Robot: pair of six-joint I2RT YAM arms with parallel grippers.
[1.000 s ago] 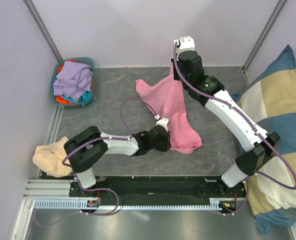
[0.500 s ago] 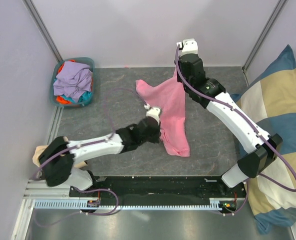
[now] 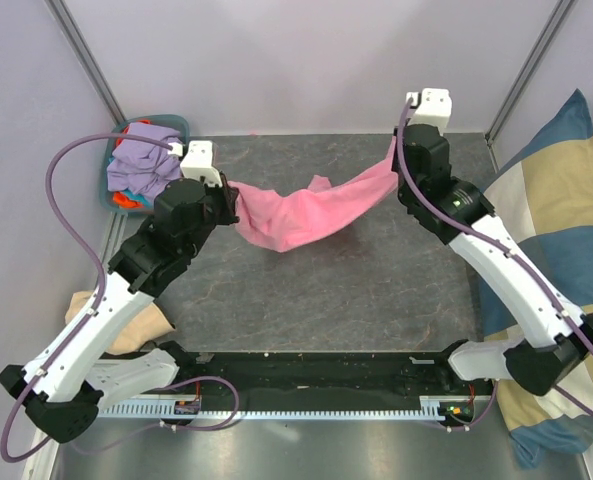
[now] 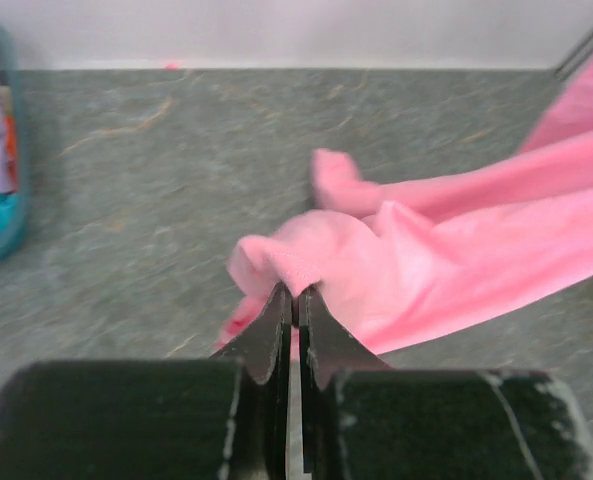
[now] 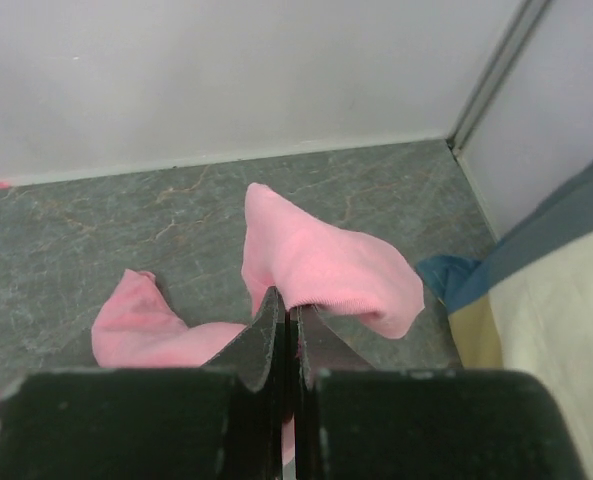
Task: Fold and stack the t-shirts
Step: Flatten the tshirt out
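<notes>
**Pink t-shirt [image 3: 296, 215] slung between the left gripper [image 4: 294, 295] and the right gripper [image 5: 284, 300], both clenched on cloth**

The left gripper's jaws are pressed together on a small bunched fold at one end of the shirt, and the right gripper pinches a thin edge at the other. Between them the shirt hangs as a twisted, drooping band over the table [image 3: 356, 300] near the back wall [image 3: 276, 60]. Whether its middle touches the surface I cannot tell. Both bites look shallow, so pulling the arms further apart could, in my judgement, drag the fabric out of one pinch. Roped up like this, the shirt would likely land crumpled if laid down. The other t-shirts [image 3: 141, 165] sit in the basket [image 3: 183, 128] just beside the left arm.
</notes>
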